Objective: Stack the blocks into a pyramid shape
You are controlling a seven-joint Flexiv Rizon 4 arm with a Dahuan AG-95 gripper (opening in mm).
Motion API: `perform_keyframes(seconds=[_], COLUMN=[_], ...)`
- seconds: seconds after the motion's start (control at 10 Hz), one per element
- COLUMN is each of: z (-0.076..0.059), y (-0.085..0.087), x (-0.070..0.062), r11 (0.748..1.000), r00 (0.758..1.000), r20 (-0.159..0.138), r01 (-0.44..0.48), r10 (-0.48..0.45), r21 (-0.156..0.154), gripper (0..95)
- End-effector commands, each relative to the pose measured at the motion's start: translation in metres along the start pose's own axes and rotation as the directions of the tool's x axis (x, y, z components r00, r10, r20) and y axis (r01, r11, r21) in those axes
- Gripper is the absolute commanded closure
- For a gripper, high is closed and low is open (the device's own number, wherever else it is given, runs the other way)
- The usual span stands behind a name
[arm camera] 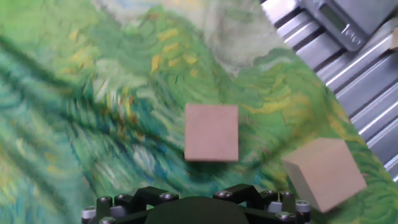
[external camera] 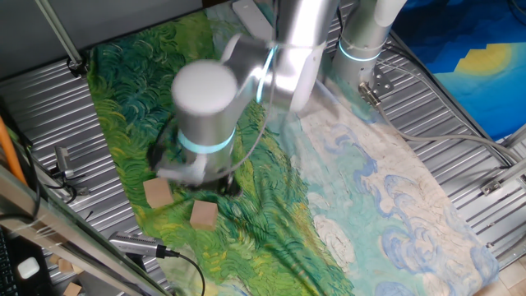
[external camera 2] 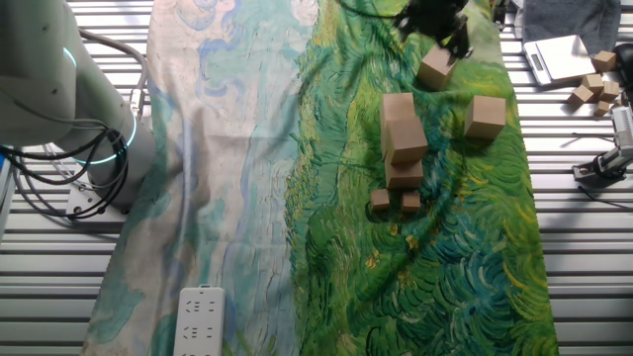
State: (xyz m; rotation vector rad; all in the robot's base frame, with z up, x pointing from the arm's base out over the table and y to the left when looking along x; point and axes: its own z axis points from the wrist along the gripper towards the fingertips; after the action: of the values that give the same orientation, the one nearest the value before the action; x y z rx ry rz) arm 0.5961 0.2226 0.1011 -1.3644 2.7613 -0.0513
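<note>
Gripper (external camera 2: 435, 25): dark, seen at the top edge of the other fixed view, directly above one block; hidden behind the arm's wrist in one fixed view; in the hand view the spread fingers show at the bottom edge, either side of the housing; nothing visibly held

Block below the gripper (external camera 2: 435, 69): light-tan wooden cube on the green part of the cloth, tilted corner-on; in the hand view it lies centred ahead of the housing (arm camera: 211, 132)

Neighbouring block (external camera 2: 487, 116): just right of the cluster in the other fixed view, apart from the first; lower right in the hand view (arm camera: 324, 172)

Cluster of blocks (external camera 2: 402, 138): larger cubes touching in a short column near the cloth's middle, with two small cubes (external camera 2: 395, 201) side by side at its near end

Patterned cloth (external camera 2: 247, 178): green swirls on one half, pale blue and cream on the other, spread over the ribbed metal table (external camera 2: 584, 257)

White power strip (external camera 2: 201, 320): on the pale end of the cloth

Spare small blocks (external camera 2: 593, 84): off the cloth, on the table's far right
</note>
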Motion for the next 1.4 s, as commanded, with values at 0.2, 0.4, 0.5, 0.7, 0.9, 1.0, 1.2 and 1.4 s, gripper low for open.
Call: perform_keyframes(seconds=[0.2,0.4,0.5,0.7,0.9,1.0,1.2,1.4], z=[0.003,0.008,0.012,0.021,0.028,0.032,0.038,0.041], y=[-0.011,-0.014,-0.016,-0.018,-0.020,-0.022,-0.024,-0.024], x=[-0.017,-0.016,-0.015,-0.012,-0.010,-0.009,-0.007,-0.006], r11=[1.000,0.999,0.999,0.999,0.999,0.999,0.999,0.999], r00=[1.000,0.999,0.999,0.999,0.999,0.998,0.998,0.998], r20=[0.018,0.024,0.023,0.028,0.032,0.037,0.045,0.046], r01=[0.019,0.032,0.038,0.041,0.041,0.041,0.037,0.038], r10=[-0.019,-0.032,-0.038,-0.041,-0.040,-0.040,-0.036,-0.037], r21=[0.000,-0.003,-0.002,-0.003,-0.004,-0.007,-0.013,-0.015], gripper=[0.0,0.0,0.0,0.0,0.0,0.0,0.0,0.0])
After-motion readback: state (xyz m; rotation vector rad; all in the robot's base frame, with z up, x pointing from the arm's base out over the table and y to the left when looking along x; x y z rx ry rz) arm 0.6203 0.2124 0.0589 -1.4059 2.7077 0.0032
